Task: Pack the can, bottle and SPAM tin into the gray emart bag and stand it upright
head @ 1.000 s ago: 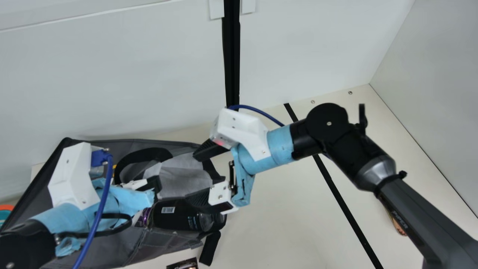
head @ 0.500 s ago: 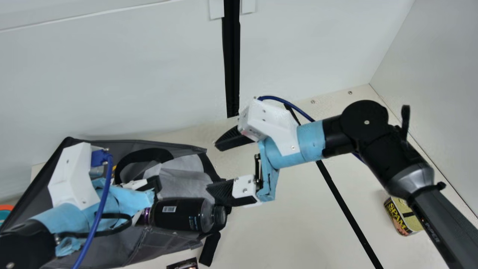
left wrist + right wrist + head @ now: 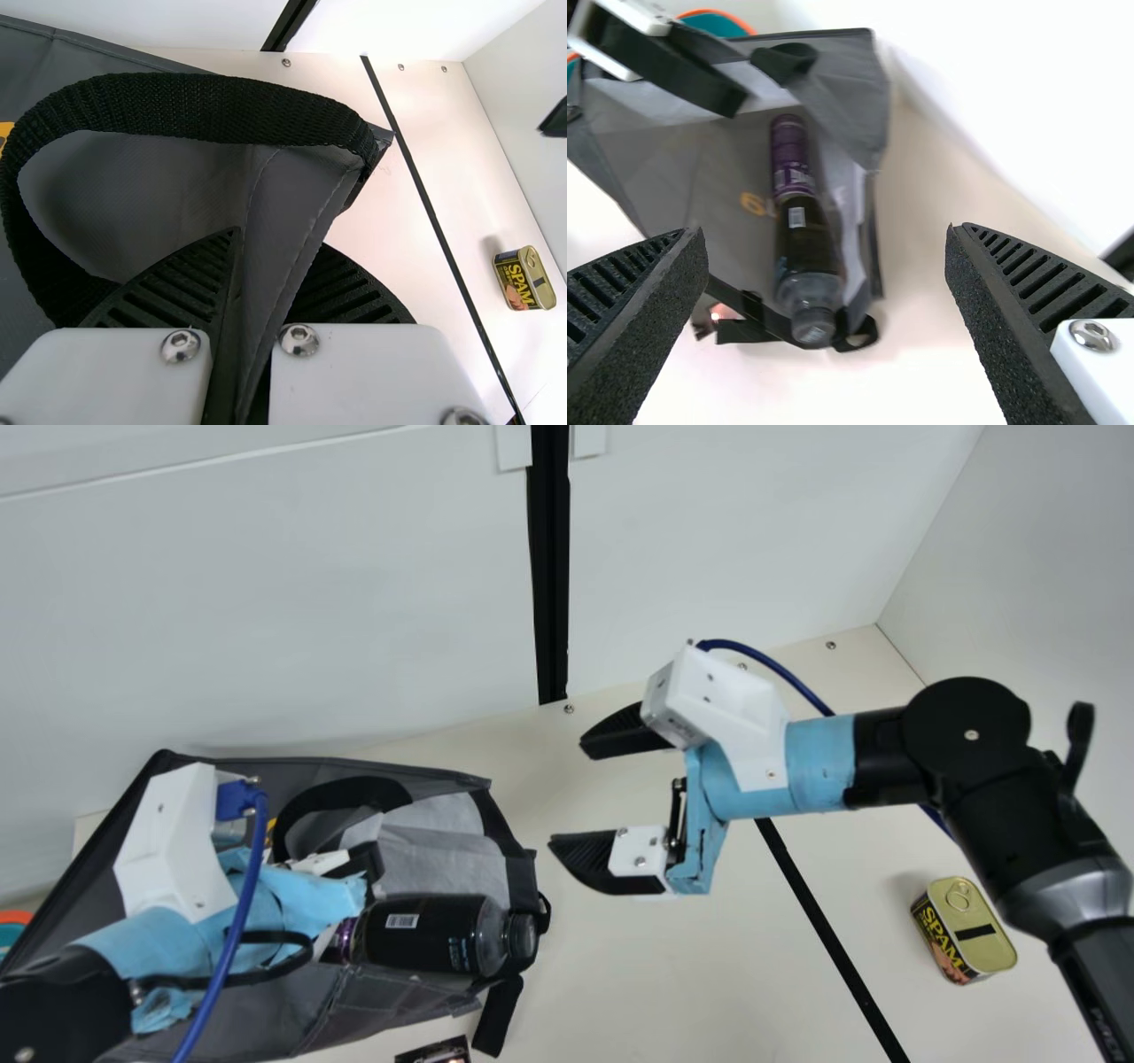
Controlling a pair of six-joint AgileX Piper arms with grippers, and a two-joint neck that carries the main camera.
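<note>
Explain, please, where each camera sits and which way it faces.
Main view: neck, looking down on table; left arm, right arm, right claw.
Left wrist view: left wrist, facing across the gray bag; left claw, tip of right claw.
Right wrist view: right wrist, facing the bag's open mouth; both claws.
Main shares the SPAM tin with left wrist, the bottle with right wrist.

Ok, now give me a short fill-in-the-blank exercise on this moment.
The left gripper is _____ (open or shut) on the gray bag.
The right gripper has its jaws wide _____.
The SPAM tin is _____ (inside or outside) the bag.
The end of the bottle at the bag's opening carries its _____.
Missing words: shut; open; outside; cap.
</note>
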